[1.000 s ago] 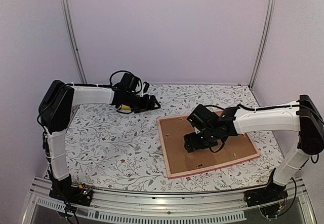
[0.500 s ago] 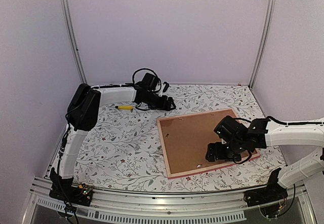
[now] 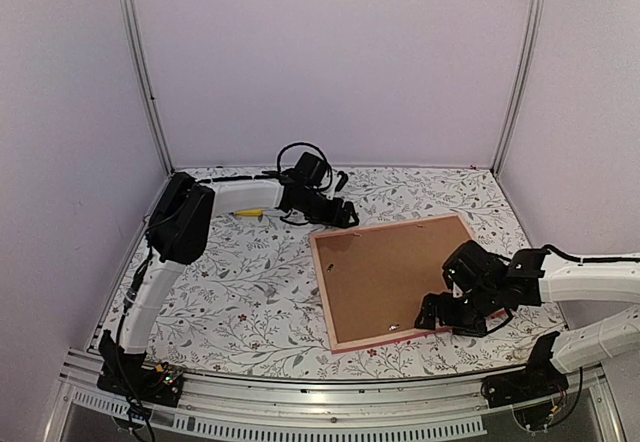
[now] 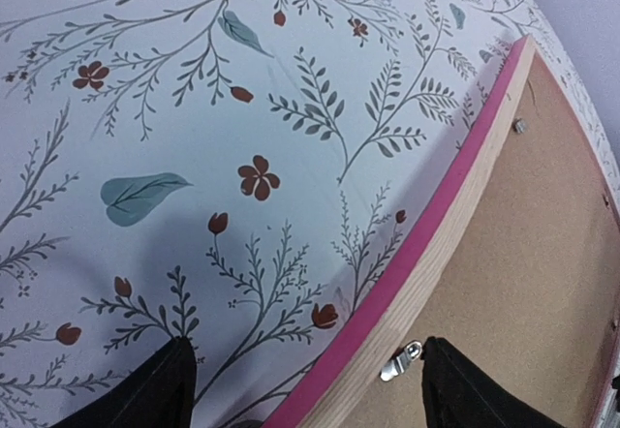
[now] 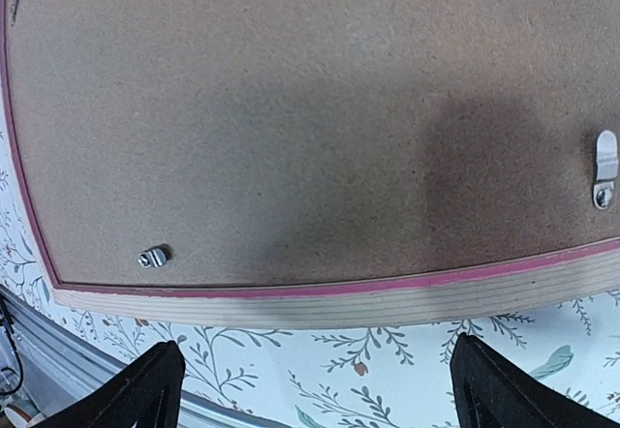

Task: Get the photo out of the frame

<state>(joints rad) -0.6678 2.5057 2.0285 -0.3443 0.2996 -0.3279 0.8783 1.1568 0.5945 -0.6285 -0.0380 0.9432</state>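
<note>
Far left of the top view, the left arm [image 3: 175,232] climbs from its base at the lower left and folds toward the upper middle. The left gripper [image 3: 340,213] sits low over the floral tablecloth [image 3: 240,282], right by the far left corner of the frame [image 3: 320,287]. On the left wrist view, the left gripper [image 4: 310,399] has its fingertips [image 4: 160,389] spread apart at the bottom edge. The pink edge of the frame [image 4: 436,215] sweeps diagonally up between them, and nothing is pinched. A small metal tab [image 4: 400,360] sits on the backing board [image 4: 542,254] at lower centre.

Moving across, the frame lies flat and face down, centre-right of the top view and turned a little askew. The brown backing board [image 3: 385,267] faces up inside the pink border. The photo cannot be seen in any view.

On the right, the right arm [image 3: 590,282] reaches in from the lower right corner, and the right gripper [image 3: 432,314] hangs at the frame's near edge. The right wrist view shows the right gripper [image 5: 320,389] with its fingertips [image 5: 145,389] spread wide and holding nothing, over the cloth just below the frame's pale wooden edge [image 5: 339,307]. Above that, the backing board [image 5: 291,108] fills the picture. It carries a small clip [image 5: 152,257] at lower left and a second metal tab [image 5: 605,168] at the right edge.
</note>
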